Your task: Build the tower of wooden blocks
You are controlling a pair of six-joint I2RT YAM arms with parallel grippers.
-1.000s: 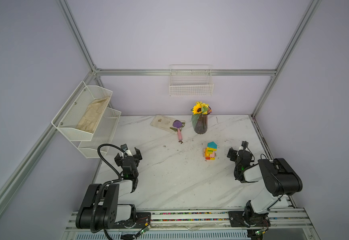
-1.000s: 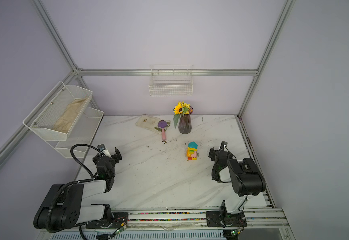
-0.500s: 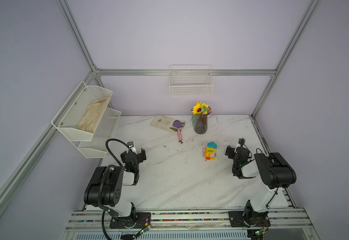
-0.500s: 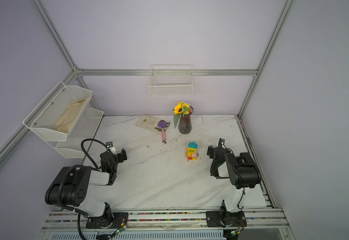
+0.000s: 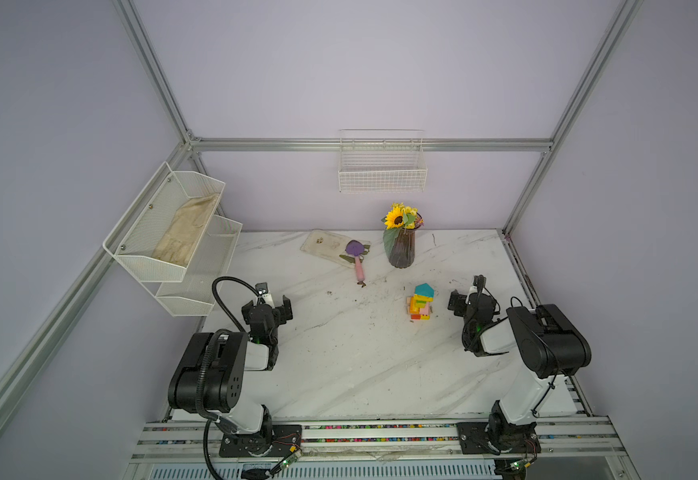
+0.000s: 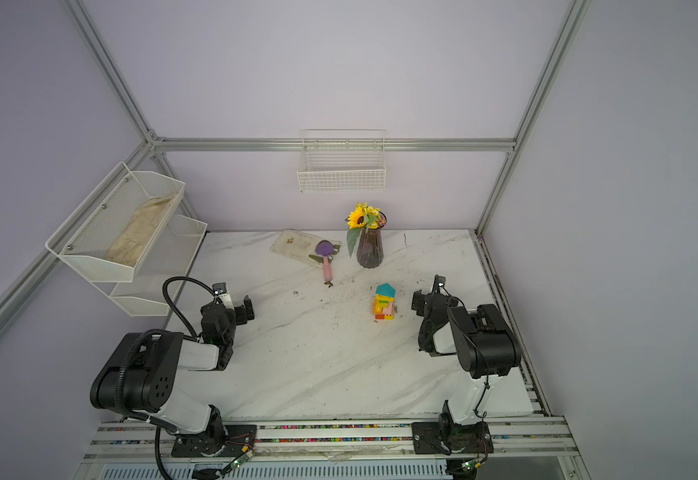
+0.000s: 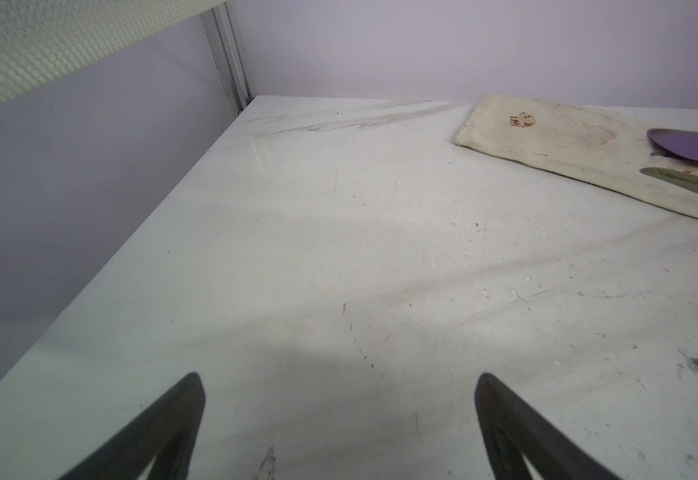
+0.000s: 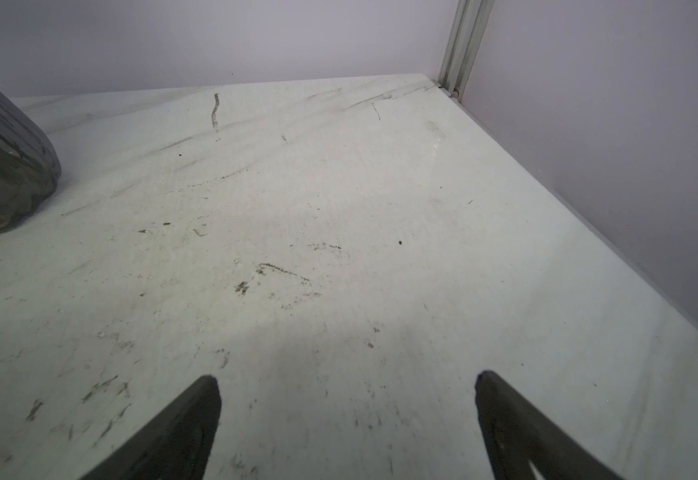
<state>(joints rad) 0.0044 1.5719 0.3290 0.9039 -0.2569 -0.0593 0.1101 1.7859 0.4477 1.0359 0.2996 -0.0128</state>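
While both arms are crouching low over the table, the left claw and the right claw are standing wide, with nothing between their fingers. The tower is standing just beside the right claw, on the side facing the left claw, and well apart from the left claw. Both top views are showing it upright, with a teal pointed block sitting on top. No loose blocks are showing around either claw, so the build is looking finished, as far as I can judge.

The blocks are probably handling as light, stiff, smooth-painted wood, and the unglued stack is likely tipping at a small nudge. Any hold is best going on two flat opposite side faces of a single block, not on the sloped teal top.

Neither wrist view is catching the tower. Ahead of the right claw, only bare table and a cut-off edge of the dark vase are showing. Ahead of the left claw, a stained cloth is lying with part of the purple scoop on it. The lower blocks are appearing too small to sort one from another, and the stack's far side is hidden.
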